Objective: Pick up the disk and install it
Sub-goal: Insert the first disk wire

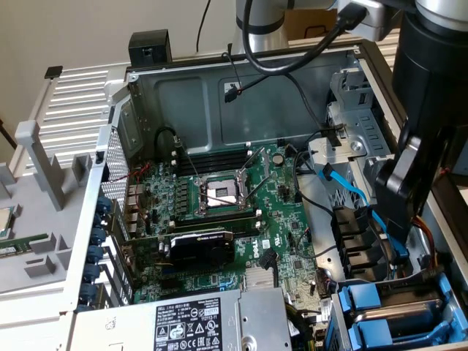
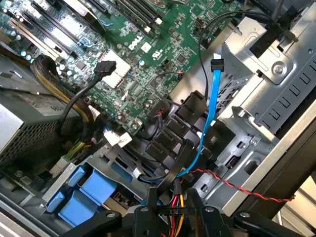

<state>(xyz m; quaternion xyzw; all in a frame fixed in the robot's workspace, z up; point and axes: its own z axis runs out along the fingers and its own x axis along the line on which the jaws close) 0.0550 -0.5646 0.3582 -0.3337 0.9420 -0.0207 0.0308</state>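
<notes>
- The gripper (image 2: 172,201) is held just off the motherboard's (image 2: 148,74) edge, above a bundle of red, yellow and black wires (image 2: 176,205); its fingers (image 2: 198,207) are set partly apart, and a black cable connector is seen clasped between them.
- The disk (image 2: 91,190) is found a little further off, seated between its blue rails in a bay by the motherboard's corner, at the end where the power-supply box (image 1: 183,322) sits; whether it is pushed fully home cannot be told.
- From the fingers, the disk is judged to lie along the motherboard's edge toward that corner, to one side of the jaws and not between them; its long axis is judged to run away from the motherboard, as the rails do.
- Further along the motherboard's edge, a blue data cable (image 2: 212,98) is draped beside the grey drive cage (image 2: 276,84); the black graphics card (image 1: 201,245) is seated on the motherboard, farthest off.
</notes>
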